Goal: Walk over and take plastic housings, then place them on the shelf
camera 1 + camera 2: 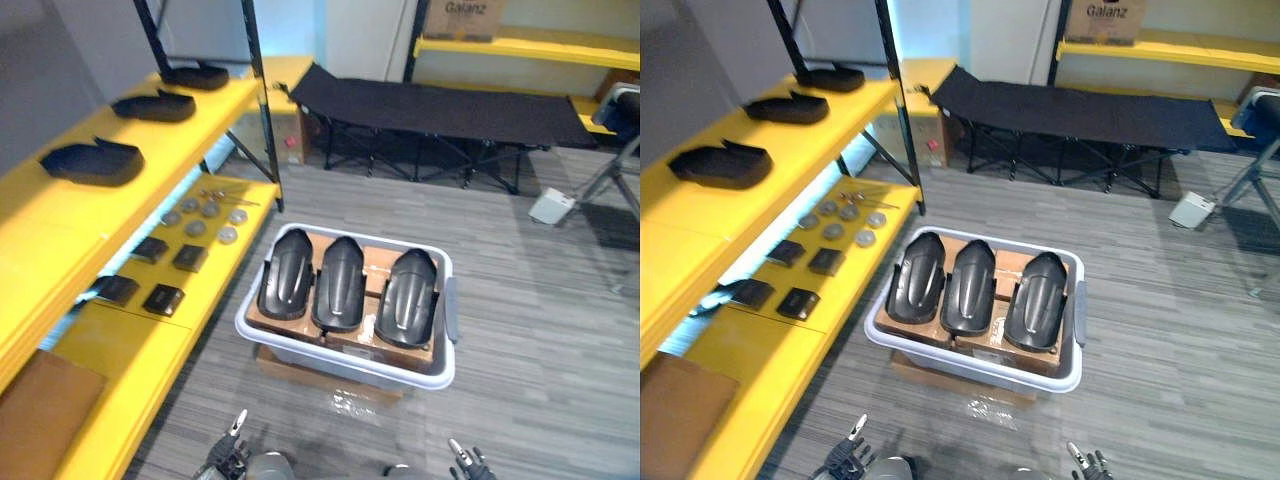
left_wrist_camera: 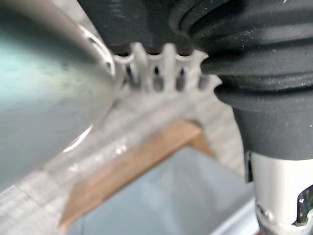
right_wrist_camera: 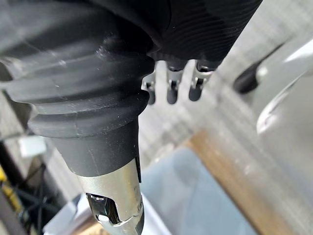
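Three black moulded plastic housings (image 1: 343,285) lie side by side in a grey tub (image 1: 446,368), bound for the yellow shelf (image 1: 60,235); left hand (image 2: 167,61) and right hand (image 3: 171,84) hang empty, fingers relaxed.

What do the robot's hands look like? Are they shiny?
Yes, partly. The left hand and the right hand each have a row of slim, shiny silver fingers with dark tips. A black, ribbed, rubbery-looking cover wraps each hand's back and wrist.
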